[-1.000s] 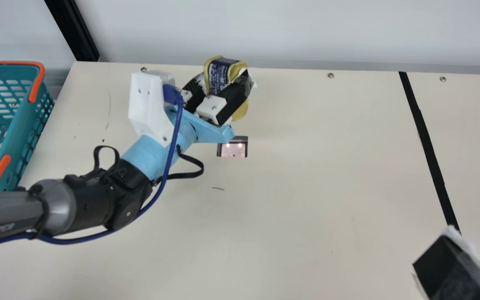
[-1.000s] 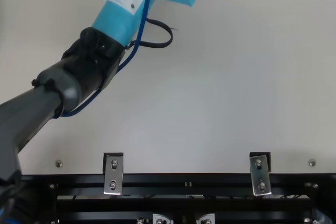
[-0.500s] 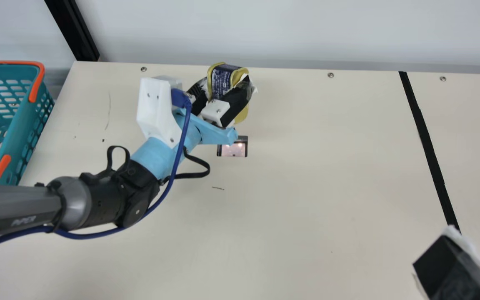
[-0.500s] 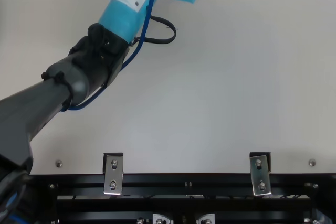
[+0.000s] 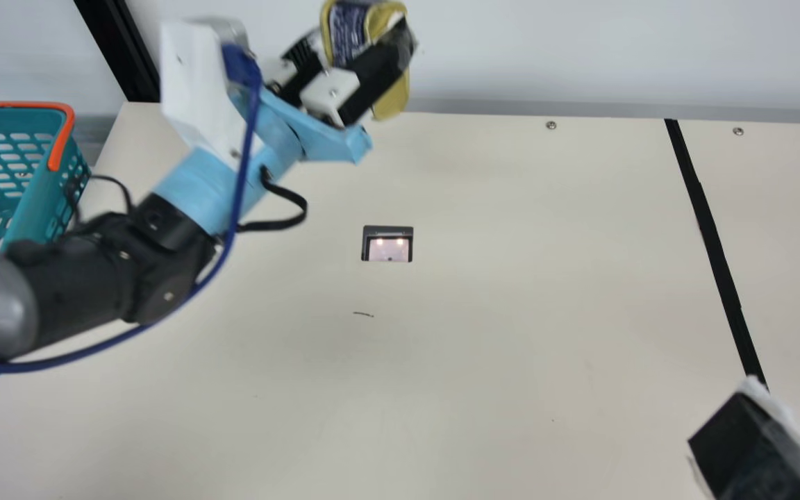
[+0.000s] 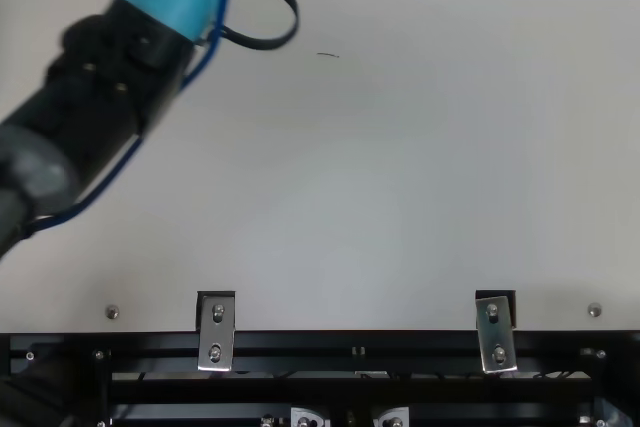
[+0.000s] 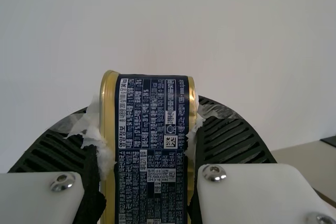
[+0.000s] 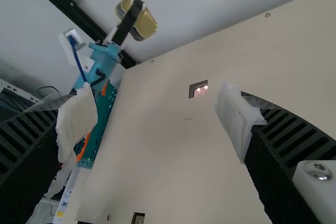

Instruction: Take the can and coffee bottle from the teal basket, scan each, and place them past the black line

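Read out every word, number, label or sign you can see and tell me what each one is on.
Can in the left end effector: dense rows of print on its dark label, too small to quote reliably.
Square code on that label: a pattern, no words.
White strip near the teal basket, right wrist view: small marks, too small to read.
I can quote no text with confidence.

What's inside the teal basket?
Far end of the teal basket, main view: perforated wall and floor can be seen. The left arm covers the near part and the picture edge cuts off more; can't tell what lies there.
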